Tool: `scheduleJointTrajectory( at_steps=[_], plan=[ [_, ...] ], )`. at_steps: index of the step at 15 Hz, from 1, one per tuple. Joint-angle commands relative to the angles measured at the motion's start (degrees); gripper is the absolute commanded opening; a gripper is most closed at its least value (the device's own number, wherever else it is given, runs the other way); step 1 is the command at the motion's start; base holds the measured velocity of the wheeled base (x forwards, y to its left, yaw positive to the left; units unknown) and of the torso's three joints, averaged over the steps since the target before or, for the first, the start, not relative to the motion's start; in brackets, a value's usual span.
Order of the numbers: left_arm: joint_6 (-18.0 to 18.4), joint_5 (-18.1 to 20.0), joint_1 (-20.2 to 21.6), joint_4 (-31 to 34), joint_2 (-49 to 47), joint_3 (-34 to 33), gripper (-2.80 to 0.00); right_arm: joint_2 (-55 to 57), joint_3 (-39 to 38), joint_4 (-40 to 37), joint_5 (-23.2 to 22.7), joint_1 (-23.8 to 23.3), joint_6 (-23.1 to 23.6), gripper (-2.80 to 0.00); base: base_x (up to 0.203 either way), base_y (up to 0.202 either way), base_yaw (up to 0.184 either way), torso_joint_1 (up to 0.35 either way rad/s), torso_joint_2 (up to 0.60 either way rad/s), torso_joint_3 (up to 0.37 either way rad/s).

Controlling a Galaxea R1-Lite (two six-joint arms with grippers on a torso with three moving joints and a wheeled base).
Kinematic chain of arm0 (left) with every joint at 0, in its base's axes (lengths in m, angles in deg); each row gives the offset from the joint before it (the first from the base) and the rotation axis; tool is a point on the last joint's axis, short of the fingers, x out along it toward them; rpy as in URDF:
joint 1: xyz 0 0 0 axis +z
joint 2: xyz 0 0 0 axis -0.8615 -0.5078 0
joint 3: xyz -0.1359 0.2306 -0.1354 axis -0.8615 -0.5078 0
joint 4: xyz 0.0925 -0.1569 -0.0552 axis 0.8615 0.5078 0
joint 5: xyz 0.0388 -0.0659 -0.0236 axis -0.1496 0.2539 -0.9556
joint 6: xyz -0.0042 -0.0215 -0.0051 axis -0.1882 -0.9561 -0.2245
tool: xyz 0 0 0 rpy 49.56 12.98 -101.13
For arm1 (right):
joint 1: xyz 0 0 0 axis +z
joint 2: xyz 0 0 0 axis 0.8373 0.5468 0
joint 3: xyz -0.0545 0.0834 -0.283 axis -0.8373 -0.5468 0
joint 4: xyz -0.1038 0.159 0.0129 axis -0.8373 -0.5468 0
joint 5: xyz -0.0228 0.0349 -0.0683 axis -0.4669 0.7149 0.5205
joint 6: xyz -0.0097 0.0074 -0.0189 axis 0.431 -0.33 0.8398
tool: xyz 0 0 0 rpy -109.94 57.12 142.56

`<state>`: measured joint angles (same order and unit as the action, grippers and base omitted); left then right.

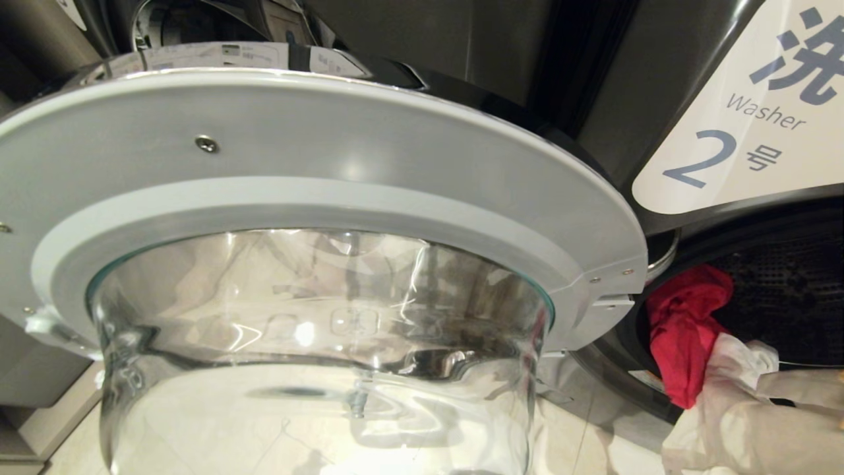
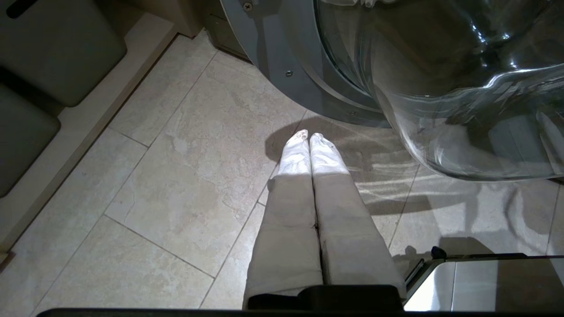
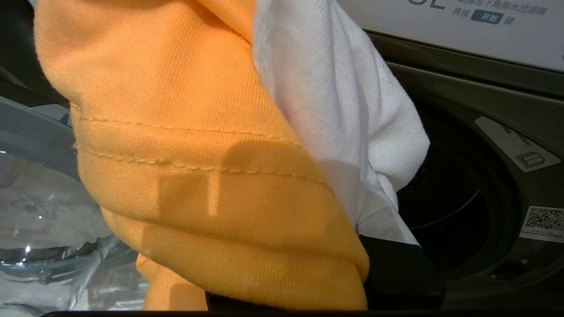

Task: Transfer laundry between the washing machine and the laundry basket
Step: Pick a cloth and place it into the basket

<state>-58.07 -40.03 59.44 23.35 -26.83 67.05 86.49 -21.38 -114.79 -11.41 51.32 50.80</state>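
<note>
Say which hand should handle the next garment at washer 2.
Right. The right hand is at the washing machine opening beside the red garment; orange cloth drapes it. The left hand hangs shut over floor.

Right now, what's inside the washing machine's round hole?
A red cloth hangs over the washing machine opening's rim, with white cloth beside it. Deeper in, the drum is dark, so anything else is hidden.

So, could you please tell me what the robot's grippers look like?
The left gripper has two long, slim fingers in pale beige fabric sleeves, tapering to rounded tips, on a black base. Of the right gripper only a black housing shows; laundry hides the rest.
</note>
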Motion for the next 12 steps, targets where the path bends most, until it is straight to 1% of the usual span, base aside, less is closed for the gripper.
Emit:
scheduleJointTrajectory(
  at_steps=[1, 11, 12],
  plan=[
    [0.03, 0.02, 0.04, 0.00, 0.00, -0.09, -2.80, 0.19, -0.39, -0.18, 0.05, 0.00, 0.05, -2.80, 0.000, 0.000, 0.000, 0.000, 0.00, 0.000],
    [0.29, 0.11, -0.03, -0.09, 0.00, -0.09, -2.80, 0.19, -1.51, -0.27, 0.40, 0.00, 0.04, -2.80, 0.000, 0.000, 0.000, 0.000, 0.00, 0.000],
    [0.31, 0.14, 0.04, -0.09, 0.00, -0.09, -2.80, 0.19, -1.53, -0.27, 0.40, 0.00, 0.04, -2.80, -0.136, 0.000, 0.003, 0.017, 0.01, 0.000]
  ],
)
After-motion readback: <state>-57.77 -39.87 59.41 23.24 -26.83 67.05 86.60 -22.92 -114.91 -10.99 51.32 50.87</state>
